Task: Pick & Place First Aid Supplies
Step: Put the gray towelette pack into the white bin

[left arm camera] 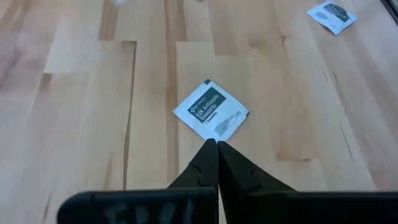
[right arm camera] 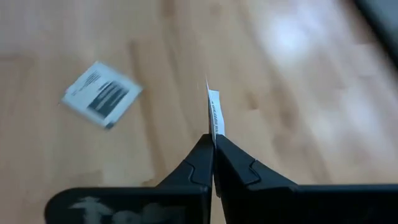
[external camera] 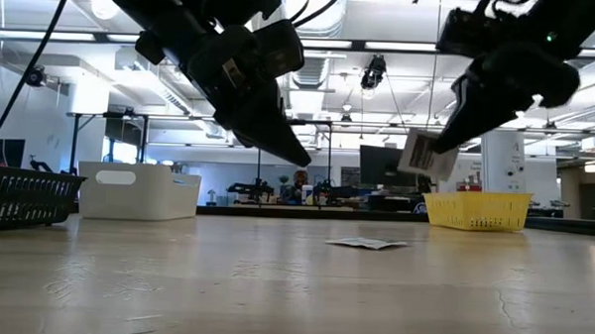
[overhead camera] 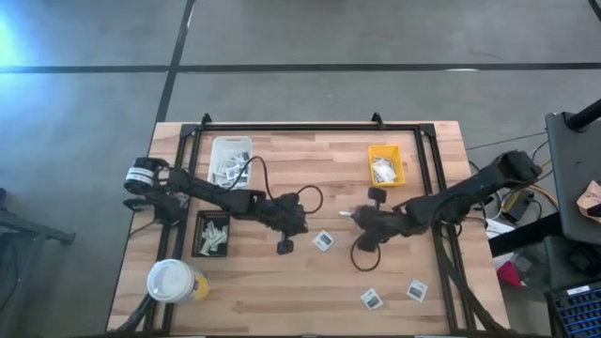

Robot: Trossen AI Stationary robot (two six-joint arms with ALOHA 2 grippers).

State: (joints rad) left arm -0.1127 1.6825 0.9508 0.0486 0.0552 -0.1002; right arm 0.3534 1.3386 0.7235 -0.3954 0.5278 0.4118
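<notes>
Right end effector (right arm camera: pixel 212 144) is pinched on a small white packet (right arm camera: pixel 213 112), held edge-on between the fingertips and lifted clear of the tabletop (overhead camera: pixel 310 282); in the low view the packet (external camera: pixel 422 154) hangs tilted under the right end effector (external camera: pixel 439 142), above and just in front of the yellow tray (external camera: pixel 478 209). In the high view the right end effector (overhead camera: pixel 347 215) sits mid-table, below and to the left of the yellow tray (overhead camera: pixel 386 165), which holds more packets. Left end effector (left arm camera: pixel 217 147) is fully closed with nothing in it, tip hovering just short of a white packet with dark print (left arm camera: pixel 211 111) lying flat on the wood; the same packet (overhead camera: pixel 323 240) shows in the high view just right of the left end effector (overhead camera: pixel 302 228), and in the low view it lies flat mid-table (external camera: pixel 366 243) with the left end effector (external camera: pixel 298 157) well above it. Two more packets lie flat near the front edge on the right, (overhead camera: pixel 371 299) and (overhead camera: pixel 417 291), close to each other. White tray (overhead camera: pixel 230 160) at the back left holds packets, black tray (overhead camera: pixel 210 234) below it holds pale strips. Yellow cup with white lid (overhead camera: pixel 174 281) stands at the front left corner, apart from everything else.
</notes>
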